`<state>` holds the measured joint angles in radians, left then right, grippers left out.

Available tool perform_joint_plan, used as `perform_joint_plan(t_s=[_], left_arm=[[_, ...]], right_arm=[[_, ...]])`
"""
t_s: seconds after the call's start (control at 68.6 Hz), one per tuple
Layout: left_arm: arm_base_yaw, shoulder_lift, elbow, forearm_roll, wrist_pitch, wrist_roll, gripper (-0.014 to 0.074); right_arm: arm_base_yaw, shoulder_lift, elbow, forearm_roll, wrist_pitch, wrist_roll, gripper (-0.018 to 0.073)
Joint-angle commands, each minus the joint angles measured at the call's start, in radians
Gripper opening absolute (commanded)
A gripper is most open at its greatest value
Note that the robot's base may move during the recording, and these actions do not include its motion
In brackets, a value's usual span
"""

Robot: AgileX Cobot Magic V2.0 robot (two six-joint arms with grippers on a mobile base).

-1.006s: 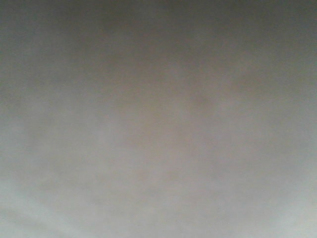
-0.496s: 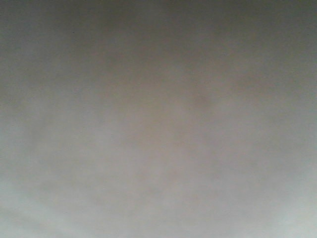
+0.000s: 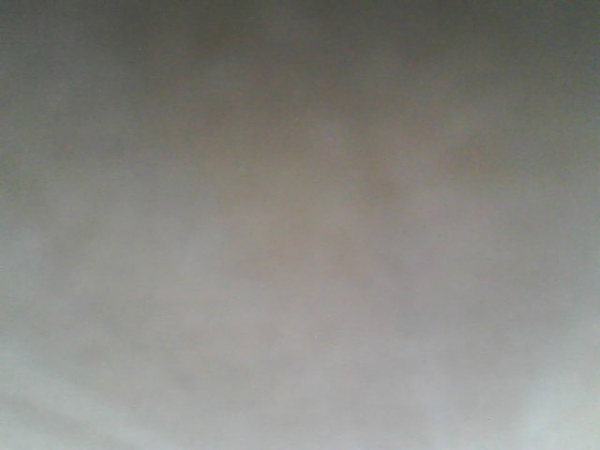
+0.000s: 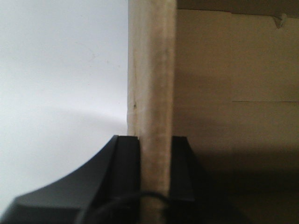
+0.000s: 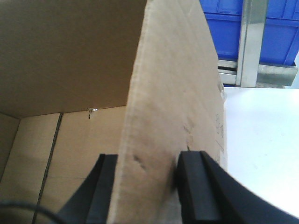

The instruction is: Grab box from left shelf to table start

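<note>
The brown cardboard box [image 5: 173,70] is open, and its bare inside [image 5: 60,56] shows. My right gripper [image 5: 149,156] is shut on one upright wall of the box, one black finger inside and one outside. My left gripper [image 4: 155,137] is shut on the edge of another wall of the box [image 4: 154,70], with the box's inside [image 4: 233,70] to its right. The box's black printed panel is hidden. The front view shows only a blurred grey-brown surface [image 3: 300,225]. The left shelf's silver front rail is out of view.
A white table surface lies outside the box in both wrist views [image 4: 60,70] [image 5: 261,140]. Beyond it, blue plastic bins [image 5: 275,28] sit behind a metal upright [image 5: 250,42] and a low metal rail [image 5: 275,74].
</note>
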<state>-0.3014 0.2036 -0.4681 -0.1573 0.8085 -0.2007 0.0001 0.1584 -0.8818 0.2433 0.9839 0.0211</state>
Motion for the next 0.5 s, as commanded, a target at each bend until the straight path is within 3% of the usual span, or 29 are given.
perform_joint_plan(t_s=[0.0,0.481], left_arm=[[0.002,0.01,-0.014,0.085,0.015,0.001,-0.0092],[0.002,0.01,-0.014,0.085,0.015,0.001,-0.0092]], right_arm=[[-0.004,0.01,-0.028,-0.07,-0.128,0.012,0.0058],[-0.004,0.01,-0.028,-0.07,-0.128,0.012,0.0058]])
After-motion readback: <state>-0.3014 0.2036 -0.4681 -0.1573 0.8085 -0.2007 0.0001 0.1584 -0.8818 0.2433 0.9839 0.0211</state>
